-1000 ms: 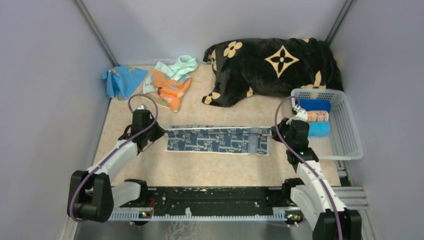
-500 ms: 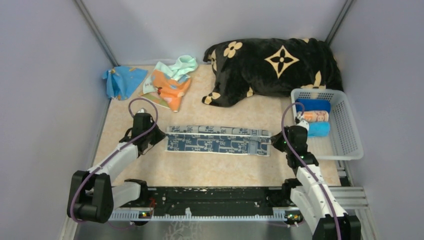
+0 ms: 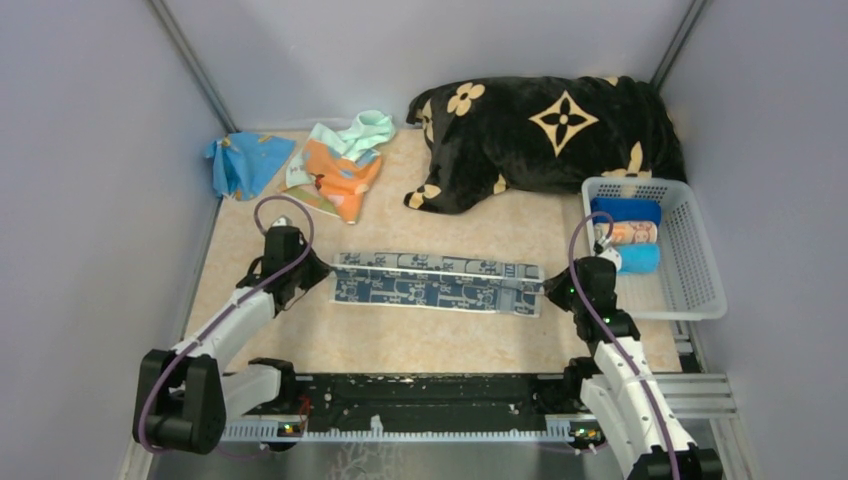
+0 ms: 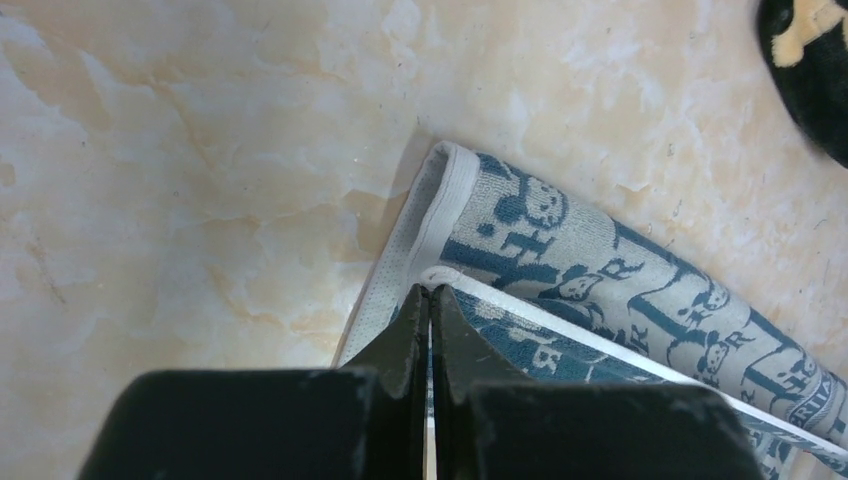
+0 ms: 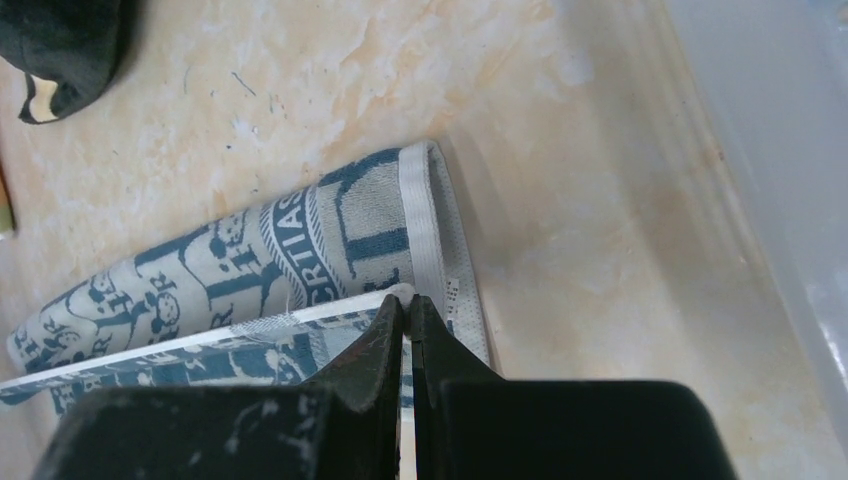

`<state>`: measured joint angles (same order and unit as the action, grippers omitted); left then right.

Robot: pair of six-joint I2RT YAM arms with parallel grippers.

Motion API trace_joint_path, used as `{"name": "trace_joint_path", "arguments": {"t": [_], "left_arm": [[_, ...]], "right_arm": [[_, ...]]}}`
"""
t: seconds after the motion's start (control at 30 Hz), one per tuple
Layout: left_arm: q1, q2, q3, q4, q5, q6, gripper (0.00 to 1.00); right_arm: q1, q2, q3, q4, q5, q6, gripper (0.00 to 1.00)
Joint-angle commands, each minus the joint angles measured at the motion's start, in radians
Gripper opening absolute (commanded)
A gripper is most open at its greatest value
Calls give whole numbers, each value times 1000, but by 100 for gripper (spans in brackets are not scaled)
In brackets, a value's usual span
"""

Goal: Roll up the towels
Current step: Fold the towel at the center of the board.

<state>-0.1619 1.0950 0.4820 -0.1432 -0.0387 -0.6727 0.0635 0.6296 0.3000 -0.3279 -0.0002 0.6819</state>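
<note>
A grey-blue patterned towel (image 3: 435, 282) lies as a long strip across the middle of the table, its far edge folded over toward the near side. My left gripper (image 3: 322, 275) is shut on the folded layer's white-hemmed corner at the strip's left end; the left wrist view shows the gripper (image 4: 430, 292) pinching that hem of the towel (image 4: 600, 270). My right gripper (image 3: 548, 285) is shut on the matching corner at the right end, where the gripper (image 5: 405, 300) pinches the hem of the towel (image 5: 250, 260). An orange and mint towel heap (image 3: 345, 165) and a blue towel (image 3: 245, 160) lie at the back left.
A big black blanket (image 3: 545, 135) with beige flowers fills the back right. A white basket (image 3: 715, 300) at the right edge holds three rolled towels (image 3: 632, 233); its wall (image 5: 780, 150) stands close beside my right gripper. Walls enclose the table on three sides.
The right gripper drew its end of the towel's far edge toward the near side; the left one barely moved. A pale strip of the towel's underside now shows along the far edge.
</note>
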Motion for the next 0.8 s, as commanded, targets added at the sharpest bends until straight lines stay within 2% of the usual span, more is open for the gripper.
{"name": "trace_joint_path", "arguments": {"t": [0.0, 0.2, 0.27, 0.37, 0.53, 0.77], "left_arm": [[10, 10, 17, -42, -74, 4, 0], [11, -28, -12, -54, -62, -10, 0], [11, -39, -26, -56, -44, -19, 4], [10, -82, -59, -66, -32, -34, 15], [11, -215, -78, -141, -36, -60, 33], [11, -392, -67, -209, -58, -33, 49]], "right_arm": [[-6, 13, 33, -56, 88, 12, 0], [-7, 25, 17, -80, 77, 44, 0], [-8, 25, 6, -77, 53, 50, 0], [-7, 23, -6, -74, 24, 55, 12], [-6, -9, 12, -112, -18, 44, 24], [-6, -115, 54, -181, -111, 58, 43]]}}
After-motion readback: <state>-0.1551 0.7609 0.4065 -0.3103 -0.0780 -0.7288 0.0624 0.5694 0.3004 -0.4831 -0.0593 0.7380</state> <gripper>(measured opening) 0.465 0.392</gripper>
